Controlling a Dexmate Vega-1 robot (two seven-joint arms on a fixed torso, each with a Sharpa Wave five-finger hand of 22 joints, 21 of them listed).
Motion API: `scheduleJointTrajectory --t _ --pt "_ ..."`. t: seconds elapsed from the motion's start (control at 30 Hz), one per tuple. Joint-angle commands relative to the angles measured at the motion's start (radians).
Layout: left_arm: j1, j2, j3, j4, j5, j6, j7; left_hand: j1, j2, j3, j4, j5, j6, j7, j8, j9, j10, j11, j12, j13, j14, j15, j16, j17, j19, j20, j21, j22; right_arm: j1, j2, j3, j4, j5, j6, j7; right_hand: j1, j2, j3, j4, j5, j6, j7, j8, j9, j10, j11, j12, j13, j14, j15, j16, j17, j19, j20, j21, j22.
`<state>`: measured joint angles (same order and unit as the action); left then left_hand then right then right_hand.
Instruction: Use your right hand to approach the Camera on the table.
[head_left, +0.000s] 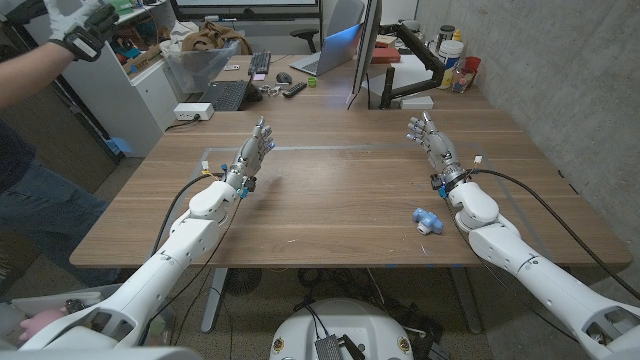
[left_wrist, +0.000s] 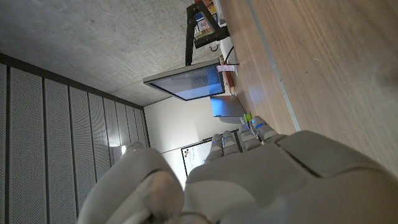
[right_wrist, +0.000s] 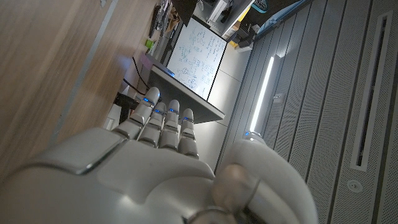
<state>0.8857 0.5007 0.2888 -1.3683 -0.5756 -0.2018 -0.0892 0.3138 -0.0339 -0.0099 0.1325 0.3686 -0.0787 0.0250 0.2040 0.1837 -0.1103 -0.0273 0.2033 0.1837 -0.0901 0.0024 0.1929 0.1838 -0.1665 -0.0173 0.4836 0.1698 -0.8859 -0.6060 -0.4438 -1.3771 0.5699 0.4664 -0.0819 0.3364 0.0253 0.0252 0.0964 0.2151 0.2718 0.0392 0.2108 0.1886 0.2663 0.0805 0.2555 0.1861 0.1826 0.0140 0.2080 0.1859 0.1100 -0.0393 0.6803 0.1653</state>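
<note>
While both hands stand empty over the wooden table (head_left: 330, 195), the right hand (head_left: 428, 138) has its fingers extended and apart, as does the left hand (head_left: 256, 150). Near the right forearm, well short of that hand, lies a small blue-and-white camera (head_left: 426, 220).

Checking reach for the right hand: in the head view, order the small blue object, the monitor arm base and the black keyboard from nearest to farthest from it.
From the right hand:
1. Monitor arm base, just beyond the hand, at the table's far right.
2. Small blue object, nearer the robot, on the table beside the right forearm.
3. Black keyboard, far across on the left side, past the left hand.
The first two are not a close call.
</note>
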Motion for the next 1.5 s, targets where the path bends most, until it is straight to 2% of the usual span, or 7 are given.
scheduleJointTrajectory --t 0.03,0.43,0.5,0.63,1.13,1.23,1.5 --pt "0.02 0.012 -0.01 -0.026 -0.005 0.008 0.007 0.002 0.01 -0.009 0.001 0.007 -0.001 -0.004 -0.001 0.005 -0.006 0.003 0.0 0.005 -0.01 0.0 0.003 0.004 -0.003 0.005 -0.008 0.004 -0.015 -0.016 0.008 -0.013 -0.014 0.062 0.032 0.012 0.006 0.001 -0.002 0.006 -0.001 -0.005 0.002 0.001 0.003 -0.006 0.0 0.002 0.001 -0.004 0.005 0.003 0.002 -0.025 -0.006 0.004" --pt "0.021 0.016 -0.006 -0.037 0.003 0.015 0.016 0.003 0.013 -0.012 0.0 0.008 0.003 -0.001 0.0 0.006 -0.003 0.005 0.001 0.005 -0.008 0.0 0.003 0.003 -0.002 0.004 -0.013 0.004 -0.021 -0.017 0.01 0.0 -0.009 0.092 0.055 0.015 0.009 0.001 -0.005 0.006 0.001 -0.012 0.0 0.002 0.003 -0.008 -0.003 0.002 -0.001 -0.004 0.002 0.003 0.0 -0.024 -0.016 0.005" --pt "0.02 0.018 -0.005 -0.039 0.007 0.017 0.02 0.006 0.016 -0.016 -0.002 0.009 0.018 0.008 0.004 0.006 0.004 0.01 0.003 0.005 0.005 0.004 0.007 0.003 0.019 -0.035 -0.015 0.004 -0.022 -0.019 0.01 0.0 -0.008 0.095 0.059 0.018 0.011 0.002 -0.007 0.005 0.02 -0.038 0.006 0.002 0.005 -0.007 -0.004 0.002 -0.001 -0.004 0.001 0.003 -0.001 -0.022 -0.023 0.005" --pt "0.02 0.021 -0.002 -0.043 0.009 0.02 0.019 0.007 0.017 -0.018 -0.003 0.009 0.027 0.007 0.006 0.005 0.015 0.011 0.007 0.005 0.012 0.002 0.009 0.002 0.027 -0.045 -0.018 0.003 -0.028 -0.027 0.012 -0.012 -0.021 0.096 0.05 0.019 0.015 0.003 -0.008 0.005 0.026 -0.045 0.006 0.002 0.003 -0.01 -0.006 0.002 -0.005 -0.003 -0.002 0.003 -0.005 -0.02 -0.03 0.005" --pt "0.023 0.042 -0.007 -0.073 0.002 0.048 0.015 0.01 0.023 -0.024 -0.005 0.011 0.031 0.008 0.004 0.006 0.02 0.027 0.006 0.005 0.004 0.013 0.003 0.002 0.016 -0.013 -0.036 0.004 -0.059 -0.038 0.024 -0.041 -0.03 0.115 0.034 0.039 0.042 0.019 -0.016 0.005 0.025 -0.046 0.001 0.002 0.005 -0.011 -0.009 0.001 -0.004 -0.002 -0.003 0.003 -0.004 -0.019 -0.043 0.005" --pt "0.024 0.043 -0.007 -0.074 0.001 0.052 0.015 0.011 0.029 -0.029 -0.005 0.012 0.036 0.004 0.004 0.006 0.027 0.039 0.008 0.006 -0.004 0.033 0.001 0.003 0.01 0.035 -0.049 0.005 -0.067 -0.042 0.027 -0.049 -0.034 0.115 0.027 0.044 0.045 0.022 -0.019 0.005 0.025 -0.047 0.0 0.002 0.005 -0.014 -0.01 0.001 -0.004 -0.003 -0.004 0.002 -0.005 -0.017 -0.046 0.005" --pt "0.024 0.045 -0.006 -0.074 0.003 0.053 0.014 0.011 0.031 -0.031 -0.005 0.012 0.038 0.002 0.004 0.006 0.028 0.045 0.007 0.006 -0.005 0.038 0.001 0.004 0.012 0.037 -0.052 0.005 -0.085 -0.053 0.033 -0.068 -0.069 0.125 0.003 0.053 0.048 0.026 -0.025 0.002 0.025 -0.048 -0.001 0.001 0.006 -0.014 -0.011 0.001 -0.004 -0.004 -0.005 0.001 -0.002 -0.019 -0.052 0.006"
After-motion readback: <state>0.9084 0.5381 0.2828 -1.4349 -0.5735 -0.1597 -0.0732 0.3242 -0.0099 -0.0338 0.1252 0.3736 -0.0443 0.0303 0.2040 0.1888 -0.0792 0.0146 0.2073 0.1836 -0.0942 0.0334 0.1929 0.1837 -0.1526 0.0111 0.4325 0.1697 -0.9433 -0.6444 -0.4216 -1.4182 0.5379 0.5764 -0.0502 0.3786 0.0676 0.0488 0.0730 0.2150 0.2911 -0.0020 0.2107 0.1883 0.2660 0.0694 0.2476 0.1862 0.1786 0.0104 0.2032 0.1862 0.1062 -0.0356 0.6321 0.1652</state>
